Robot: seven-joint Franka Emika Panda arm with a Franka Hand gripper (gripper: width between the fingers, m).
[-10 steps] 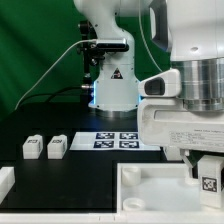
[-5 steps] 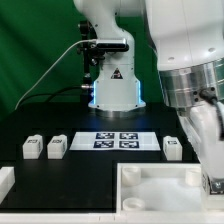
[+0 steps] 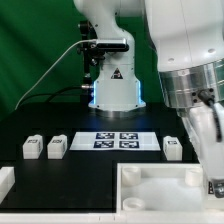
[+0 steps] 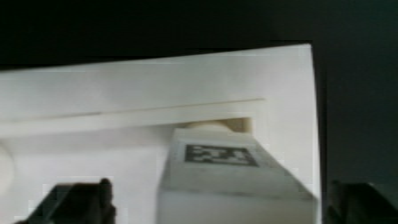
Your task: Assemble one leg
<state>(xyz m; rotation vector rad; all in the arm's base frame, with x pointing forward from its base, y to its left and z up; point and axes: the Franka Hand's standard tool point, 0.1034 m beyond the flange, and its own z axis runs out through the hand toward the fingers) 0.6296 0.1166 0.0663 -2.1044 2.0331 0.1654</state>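
The two-finger gripper (image 4: 205, 195) is open around a small white blocky plastic leg (image 4: 222, 165) with a black-and-white tag, standing at a corner of the large white raised-rim square panel (image 3: 150, 185). Three spare white legs (image 3: 32, 147) (untouched) sit beside the marker board (image 3: 118, 139).

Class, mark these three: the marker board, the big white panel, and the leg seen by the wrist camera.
marker board (image 3: 119, 140), exterior view, middle of its tagged face.
white panel (image 3: 160, 197), exterior view, its flat inner surface.
leg (image 4: 221, 168), wrist view, just below its marker tag.
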